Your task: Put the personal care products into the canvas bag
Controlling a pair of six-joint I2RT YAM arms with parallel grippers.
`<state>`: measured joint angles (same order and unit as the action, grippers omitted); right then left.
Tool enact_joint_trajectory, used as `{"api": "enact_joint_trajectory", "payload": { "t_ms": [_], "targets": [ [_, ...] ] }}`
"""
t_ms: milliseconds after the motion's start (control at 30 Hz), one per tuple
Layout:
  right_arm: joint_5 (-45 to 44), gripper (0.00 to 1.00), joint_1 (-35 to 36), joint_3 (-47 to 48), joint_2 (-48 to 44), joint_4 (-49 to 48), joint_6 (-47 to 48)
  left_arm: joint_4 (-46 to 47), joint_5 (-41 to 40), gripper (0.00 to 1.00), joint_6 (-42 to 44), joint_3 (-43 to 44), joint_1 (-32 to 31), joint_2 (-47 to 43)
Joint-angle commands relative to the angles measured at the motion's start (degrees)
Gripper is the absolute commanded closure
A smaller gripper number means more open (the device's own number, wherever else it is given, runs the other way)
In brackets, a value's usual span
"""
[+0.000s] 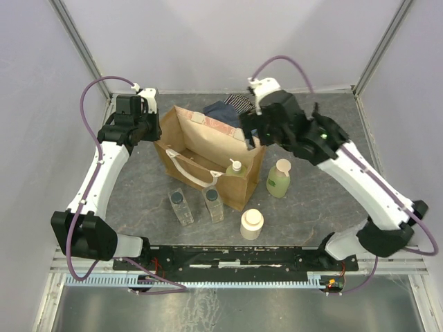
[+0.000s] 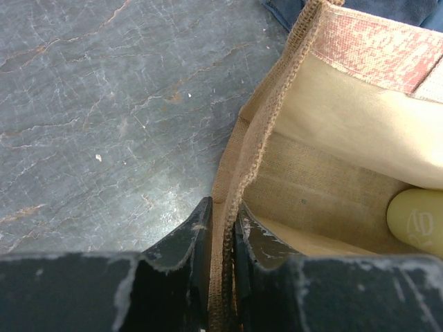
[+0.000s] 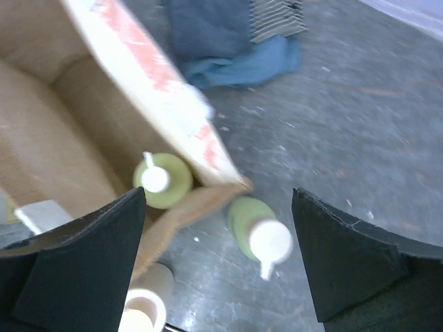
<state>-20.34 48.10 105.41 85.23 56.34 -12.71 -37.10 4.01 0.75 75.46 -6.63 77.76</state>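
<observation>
Top external view shows the canvas bag [image 1: 201, 149] standing open on the bench [image 1: 311, 207]. Treat it as soft: the fabric wall will likely fold wherever it is pushed. Your left end effector [image 1: 149, 130] is clenched on the bag's left rim, with the cloth edge pinched between the fingers, and that appears to hold the mouth open. Your right end effector [image 3: 218, 256] is released, spread wide and empty above the bag's right rim. One pale green bottle [image 1: 235, 168] already stands inside the bag at its near right corner. The second green bottle [image 1: 279, 178] stands upright just outside the bag's right wall. The two clear bottles [image 1: 181, 206] stand just in front of the bag's near wall, and the cream jar [image 1: 251, 223] sits in front of its near right corner. These containers look small, light and rigid, with smooth sides that may slip. Take the green one around its body below the whitish top, not by the nozzle. The clear ones offer flat faces for the fingers. The jar is squat and wide, so span its sides squarely.
</observation>
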Motion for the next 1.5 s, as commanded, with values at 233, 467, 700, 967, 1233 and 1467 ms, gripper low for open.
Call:
{"api": "enact_joint_trajectory", "payload": {
  "t_ms": [233,467,700,967,1233,1467],
  "targets": [
    [-11.0,0.05,-10.33,-15.61,-11.98,16.03,-20.39,2.3,-0.44,0.76,0.21,0.85,-0.08,-0.59],
    [-3.39,0.04,-11.03,-24.74,-13.15,10.22,-20.32,2.19,-0.24,0.76,0.21,1.14,-0.13,-1.08],
    [-0.76,0.04,-11.09,-27.98,-10.69,5.59,-17.34,1.89,-0.67,0.8,0.38,0.66,-0.1,-1.72],
    [-0.29,0.04,-12.11,-29.19,-5.39,0.04,-14.89,1.69,-1.65,0.83,0.65,0.61,-0.08,-1.91],
    [2.38,0.14,-15.46,-29.04,-3.36,-2.12,-12.23,0.9,-2.37,0.83,0.87,1.18,-0.11,-1.84],
    [5.67,0.27,-16.5,-29.41,-3.18,-0.97,-11.41,0.57,-2.87,0.83,0.92,1.42,-0.07,-1.73]
  ]
}}
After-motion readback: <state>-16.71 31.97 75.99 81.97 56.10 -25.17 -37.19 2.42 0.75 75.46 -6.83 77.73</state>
